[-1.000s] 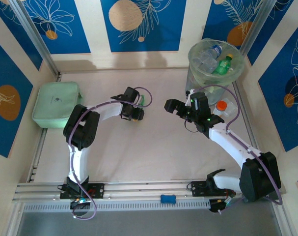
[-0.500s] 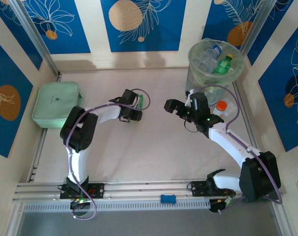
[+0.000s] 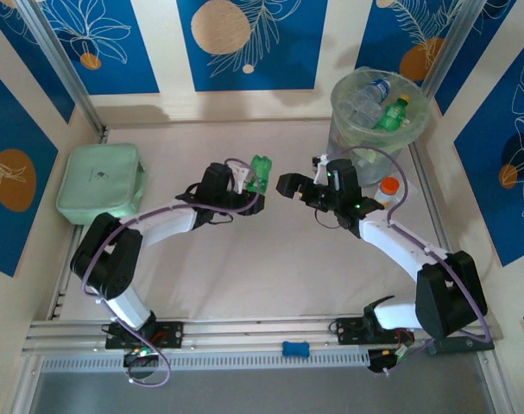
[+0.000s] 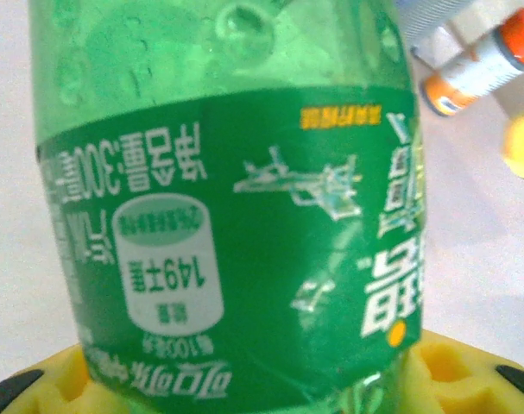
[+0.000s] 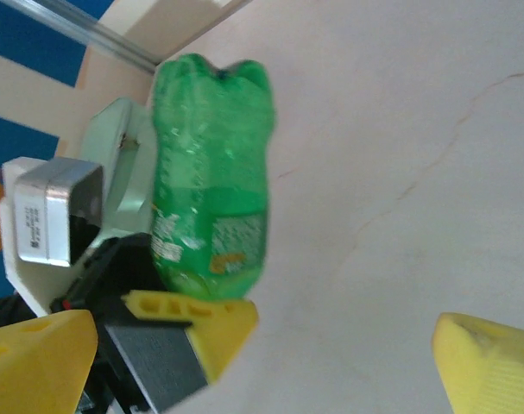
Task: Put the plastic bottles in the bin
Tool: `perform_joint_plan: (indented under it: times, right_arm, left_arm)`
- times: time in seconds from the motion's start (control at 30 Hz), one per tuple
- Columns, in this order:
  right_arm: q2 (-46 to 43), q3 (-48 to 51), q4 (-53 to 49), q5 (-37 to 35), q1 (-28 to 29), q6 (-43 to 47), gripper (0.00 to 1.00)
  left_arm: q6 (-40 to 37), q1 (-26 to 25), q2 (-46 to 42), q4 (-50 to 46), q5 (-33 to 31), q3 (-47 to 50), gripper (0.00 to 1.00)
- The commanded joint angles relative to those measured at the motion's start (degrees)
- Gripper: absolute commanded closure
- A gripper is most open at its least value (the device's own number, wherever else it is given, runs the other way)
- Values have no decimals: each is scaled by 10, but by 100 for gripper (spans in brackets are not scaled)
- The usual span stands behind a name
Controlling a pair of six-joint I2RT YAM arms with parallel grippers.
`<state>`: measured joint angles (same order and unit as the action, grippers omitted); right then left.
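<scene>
At table (image 3: 270, 259) centre, left claw (image 3: 249, 179) clamps green bottle (image 4: 244, 216), cap hidden; right claw (image 3: 303, 177) spread.

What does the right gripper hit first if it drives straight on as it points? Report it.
The green bottle, clamped in the left gripper. It lies straight ahead of the open right gripper, though the gap between them is hard to judge.

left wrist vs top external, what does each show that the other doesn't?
Left wrist: label print on the green bottle, readable close up, plus yellow pads gripping it. Top external: the bin with bottles inside, the mint box, the open right pincer facing the bottle. Both: the green bottle in the shut left pincer, and the orange-capped white bottle.
</scene>
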<state>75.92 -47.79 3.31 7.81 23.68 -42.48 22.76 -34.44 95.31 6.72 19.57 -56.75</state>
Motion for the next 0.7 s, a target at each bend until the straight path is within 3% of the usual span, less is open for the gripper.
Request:
perform_joint_plan:
  times: [0.0,0.27,0.47,0.67]
  right_arm:
    - [12,-23,35,38,11,3,1]
    - [27,-27,37,35,20,5,7]
    - [22,-21,39,40,22,5,17]
    - [12,-6,46,44,22,1,40]
  left_arm:
    - [39,-19,-26,45,55,11,74]
    - [57,-63,-72,66,65,37,74]
    - [51,-93,-88,57,68,44,74]
    - [43,-113,-95,48,50,50,74]
